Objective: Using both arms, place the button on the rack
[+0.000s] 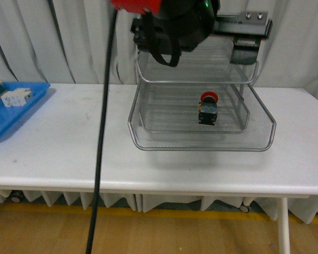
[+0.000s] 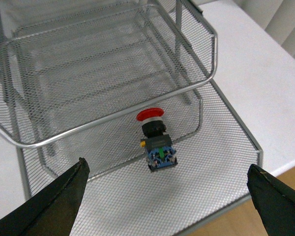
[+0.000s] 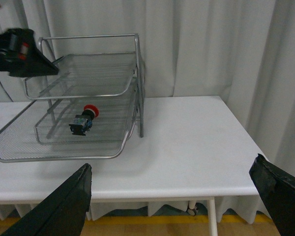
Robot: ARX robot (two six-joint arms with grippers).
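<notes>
nearest the robot, the white tabletop [image 1: 69,153] carries the rack [image 1: 201,148], with a blue tray [image 1: 0,132] holding a white component [image 1: 17,97] well apart at the far left. the button [image 1: 208,111] lies on its side on the mesh of the rack's bottom tier, red cap pointing toward the back, touched by neither gripper.

the left gripper [image 2: 166,163] hangs above the front of the rack, jaws spread wide and empty, looking down on the button. the right gripper [image 3: 172,162] is also wide and empty, well off to the rack's side. a curtain [image 1: 21,42] closes the background.

the placing looks done, so the step in hand is the let-go and retreat. the next move likely calls for lifting the left arm straight away without catching the upper tiers' wire rims.
</notes>
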